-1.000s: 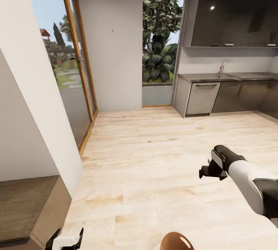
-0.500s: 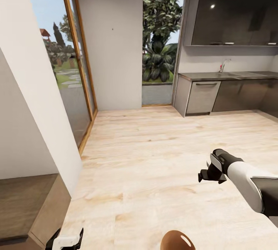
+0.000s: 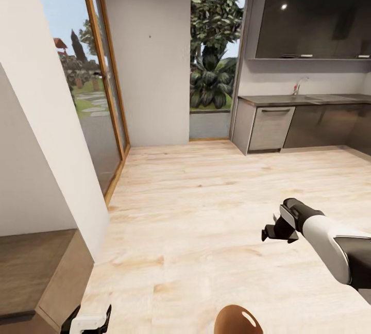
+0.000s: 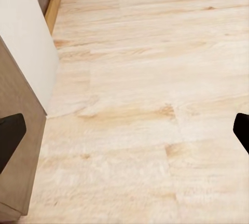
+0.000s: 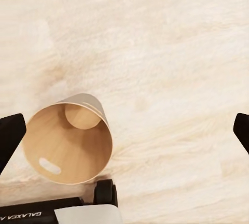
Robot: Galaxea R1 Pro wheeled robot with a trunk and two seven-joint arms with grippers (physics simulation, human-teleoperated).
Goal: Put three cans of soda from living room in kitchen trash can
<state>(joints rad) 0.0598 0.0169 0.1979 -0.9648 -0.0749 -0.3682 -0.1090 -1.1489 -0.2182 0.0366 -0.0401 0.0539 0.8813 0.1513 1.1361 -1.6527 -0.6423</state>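
Sitting upright on wood floor, tash can [image 5: 67, 140] below open right claw [image 5: 124, 130], apart

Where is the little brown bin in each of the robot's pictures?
Head view: the trash can peeks in at the bottom edge, right of centre, brown inside showing.
Right wrist view: the same bin stands empty on the floor, its oval hand slot showing near the rim.
Left wrist view: not in this picture.
Shared landmark: the pale wood floor, which every view looks down on.
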